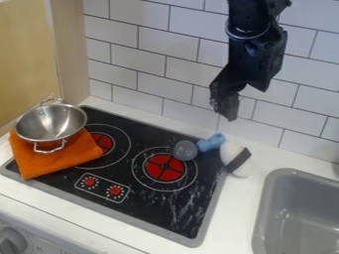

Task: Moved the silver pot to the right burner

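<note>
Nearest on the cooktop (145, 209) is the right burner (165, 167), its far ring overlapped by a grey ball-ended item (185, 150). Toward the cooktop's far left corner, a folded orange cloth (69, 156) lies under the silver two-handled pot (49, 123): probably light, stiff, slick, best pinched at its near loop handle (49, 150) or rim. Beyond, before the tiled wall (189, 69), hang the jaws; whether apart or together, I cannot tell.

Sink (298, 173) cut off at right
</note>
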`<state>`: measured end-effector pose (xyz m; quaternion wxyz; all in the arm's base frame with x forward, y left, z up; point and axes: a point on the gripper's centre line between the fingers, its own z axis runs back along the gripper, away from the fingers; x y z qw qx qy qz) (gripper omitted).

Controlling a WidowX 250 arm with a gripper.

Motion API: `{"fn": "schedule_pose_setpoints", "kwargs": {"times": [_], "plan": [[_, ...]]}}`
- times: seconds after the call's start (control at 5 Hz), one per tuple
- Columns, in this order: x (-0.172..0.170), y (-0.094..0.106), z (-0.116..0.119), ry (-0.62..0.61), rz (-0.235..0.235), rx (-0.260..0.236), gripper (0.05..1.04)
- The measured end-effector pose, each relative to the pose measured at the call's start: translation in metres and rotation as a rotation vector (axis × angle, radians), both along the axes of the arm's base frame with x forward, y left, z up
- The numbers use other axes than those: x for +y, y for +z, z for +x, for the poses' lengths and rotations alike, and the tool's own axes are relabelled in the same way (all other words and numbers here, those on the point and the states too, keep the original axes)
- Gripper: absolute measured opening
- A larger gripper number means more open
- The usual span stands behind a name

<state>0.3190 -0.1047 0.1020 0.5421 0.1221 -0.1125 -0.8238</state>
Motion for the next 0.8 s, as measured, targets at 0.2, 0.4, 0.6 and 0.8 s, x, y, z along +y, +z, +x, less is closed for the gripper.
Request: {"fn": "schedule_pose_setpoints", "kwargs": {"times": [0.2,0.4,0.6,0.8], "plan": [[0.004,-0.016,-0.011,0.008,0.019,0.052,0.999],[0.024,-0.017,-0.029,0.111,0.066,0.073,0.999],[0.053,0.0,-0.039,0.175,0.108,0.085,0.999],[0.074,0.004,-0.056,0.1,0.169,0.196,0.999]]}}
